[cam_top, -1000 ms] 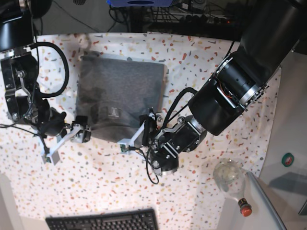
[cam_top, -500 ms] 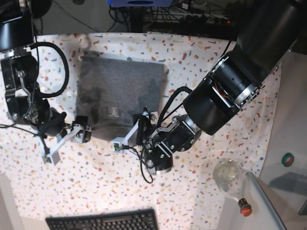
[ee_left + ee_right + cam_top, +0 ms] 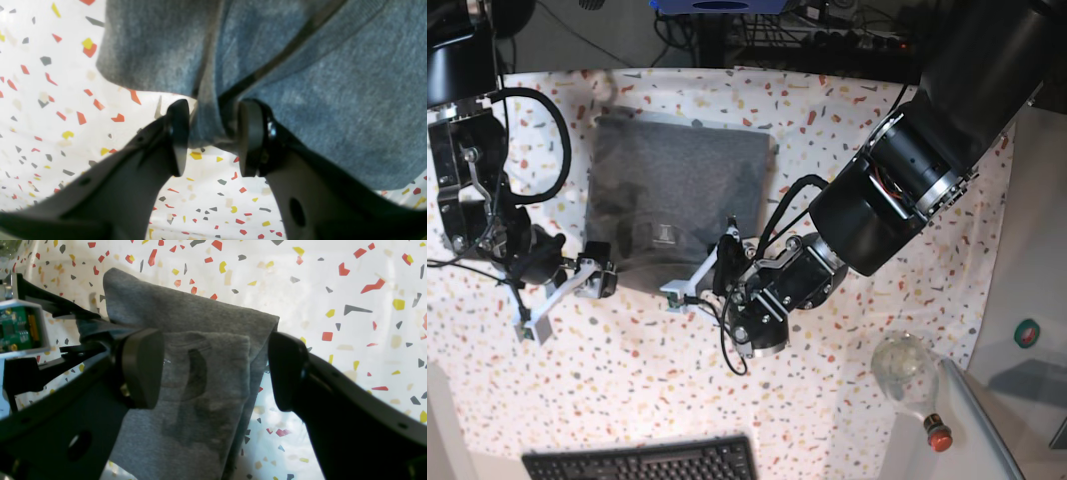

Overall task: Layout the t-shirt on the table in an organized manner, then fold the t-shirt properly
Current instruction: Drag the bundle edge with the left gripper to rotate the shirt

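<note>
Lay folded on the white flecked table [image 3: 907,90] toward its far edge: heather-grey knit t-shirt [image 3: 677,190]. Near hem caught between narrowing left gripper [image 3: 210,136] pads (grip unconfirmed); right gripper [image 3: 213,368] spread wide astride the adjacent corner.

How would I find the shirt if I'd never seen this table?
Look at the big speckled table with red and yellow flecks. Between the two robot arms lies the t-shirt, folded into a flat square. It is the only plain grey, soft thing there, with a small pale mark near its front edge.
</note>
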Controlling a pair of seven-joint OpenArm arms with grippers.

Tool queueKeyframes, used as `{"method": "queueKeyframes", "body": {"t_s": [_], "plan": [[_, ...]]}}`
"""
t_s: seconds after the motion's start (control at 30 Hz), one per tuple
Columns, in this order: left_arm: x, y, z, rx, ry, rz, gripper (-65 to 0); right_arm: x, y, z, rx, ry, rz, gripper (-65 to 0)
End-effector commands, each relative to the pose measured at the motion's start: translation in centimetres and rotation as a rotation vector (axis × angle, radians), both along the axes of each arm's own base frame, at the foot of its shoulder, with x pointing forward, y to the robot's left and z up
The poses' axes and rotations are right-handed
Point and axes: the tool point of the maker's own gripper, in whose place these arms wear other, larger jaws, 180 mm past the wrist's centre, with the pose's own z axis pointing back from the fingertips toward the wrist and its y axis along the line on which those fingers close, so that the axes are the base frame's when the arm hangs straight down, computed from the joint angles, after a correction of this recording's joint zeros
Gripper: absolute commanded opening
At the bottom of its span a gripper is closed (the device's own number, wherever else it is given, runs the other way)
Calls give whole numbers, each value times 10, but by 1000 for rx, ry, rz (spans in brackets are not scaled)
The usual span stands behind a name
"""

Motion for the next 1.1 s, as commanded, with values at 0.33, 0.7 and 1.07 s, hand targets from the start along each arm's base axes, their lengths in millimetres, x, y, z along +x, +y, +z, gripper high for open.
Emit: {"method": "queueKeyframes", "body": {"t_s": [0.33, 0.7, 1.07], "plan": [[15, -8, 16, -17, -43, -11, -650, 10, -5, 14, 1, -54, -9, -197], [25, -37, 47, -83, -126, -74, -650, 11, -5, 15, 1, -57, -9, -197], [34, -48, 65, -106, -169, -99, -650, 17, -13, 30, 8, -100, -36, -194]]}}
